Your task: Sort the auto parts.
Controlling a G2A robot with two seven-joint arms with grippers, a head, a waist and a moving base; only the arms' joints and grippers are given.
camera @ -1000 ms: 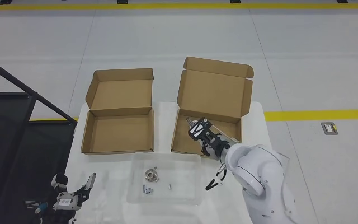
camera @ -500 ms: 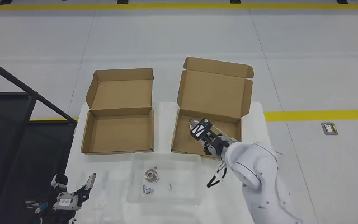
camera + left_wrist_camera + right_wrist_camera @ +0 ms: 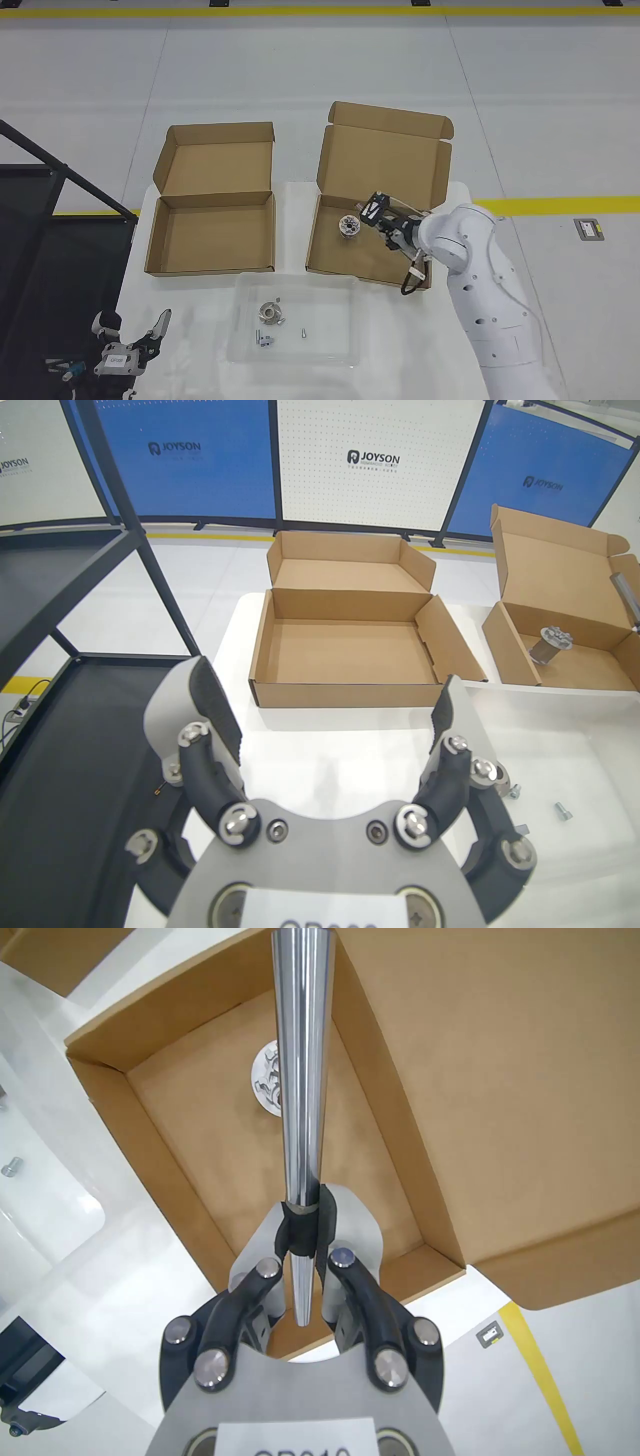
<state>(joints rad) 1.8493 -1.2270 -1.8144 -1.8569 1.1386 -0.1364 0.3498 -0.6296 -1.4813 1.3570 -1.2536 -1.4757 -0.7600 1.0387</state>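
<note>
My right gripper [image 3: 305, 1223] is shut on a long polished metal rod [image 3: 300, 1078], held above the floor of the right cardboard box [image 3: 375, 262]. A round metal hub part [image 3: 348, 225] stands in that box, just beyond the rod's far end. In the top view the right gripper [image 3: 385, 220] is over the box's back right part. My left gripper [image 3: 325, 680] is open with nothing in it, high over the table's front left corner [image 3: 135, 340].
An open cardboard box [image 3: 212, 238] on the left holds nothing. A clear tray [image 3: 340, 285] at the front holds a flanged metal part [image 3: 269, 315] and small bolts [image 3: 265, 340]. A black shelf frame [image 3: 40, 250] stands to the left of the table.
The right gripper with the rod has moved back and to the right inside the right box, uncovering the hub part. The left gripper has stayed put.
</note>
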